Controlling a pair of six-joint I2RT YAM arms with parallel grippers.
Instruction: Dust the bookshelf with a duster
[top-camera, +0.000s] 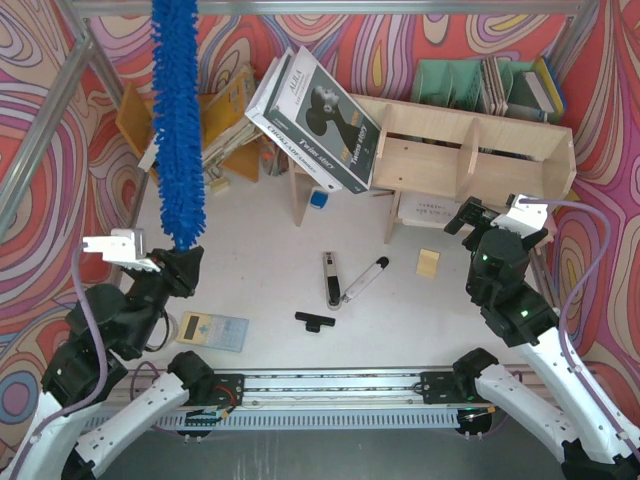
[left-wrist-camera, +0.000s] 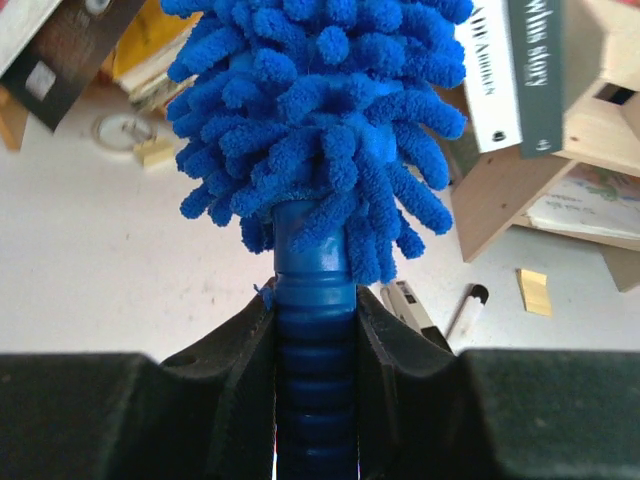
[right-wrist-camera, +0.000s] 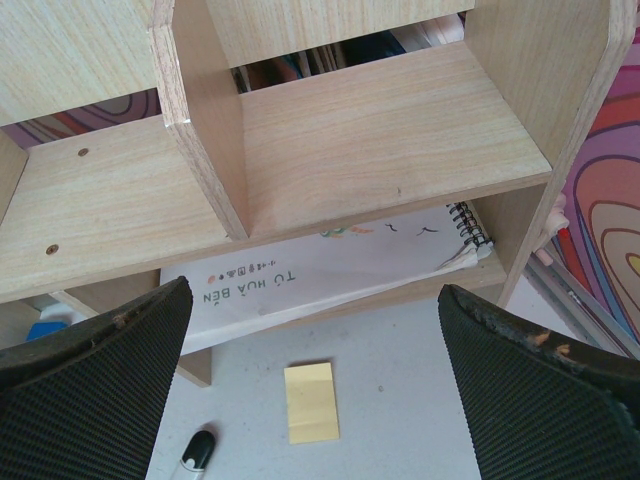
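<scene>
Grips the long bright-blue fluffy microfibre duster (top-camera: 178, 120) in the left gripper (left-wrist-camera: 315, 330), with both black fingers (left-wrist-camera: 235, 390) clenched tight against the ribbed blue handle. Points it from 8 o'clock of the overhead view straight toward 12 o'clock, with the fluffy head running out past the top edge, well apart from the wide, low, pale plywood bookshelf (top-camera: 470, 150).

Sets that bookshelf at 1 to 2 o'clock on the white table (top-camera: 260, 230). Hangs the right gripper (right-wrist-camera: 314, 300) just at 6 o'clock of the shelf's right end, spread wide and grasping nothing, facing the open compartments.

Seen through the right wrist camera: a white spiral-bound notebook (right-wrist-camera: 330, 280) lying under the lowest board, and a small yellow sticky note (right-wrist-camera: 311, 402) on the table at 6 o'clock of it.

Leaning tilted against the shelf's 9 o'clock end: thick white-and-black books (top-camera: 315, 120).

Near the table's centre: a black-and-silver hand tool (top-camera: 330, 278), with a white marker with a black cap (top-camera: 365, 280) just beside it at 3 o'clock. At 6 o'clock of these, a small black T-shaped piece (top-camera: 314, 320). Further round at 8 o'clock, near the left arm, a flat pale-blue calculator (top-camera: 212, 330).

Behind the shelf at 12 o'clock: green file holders (top-camera: 450, 82). At 11 o'clock of the view: an orange-yellow wooden book rack (top-camera: 225, 115).
</scene>
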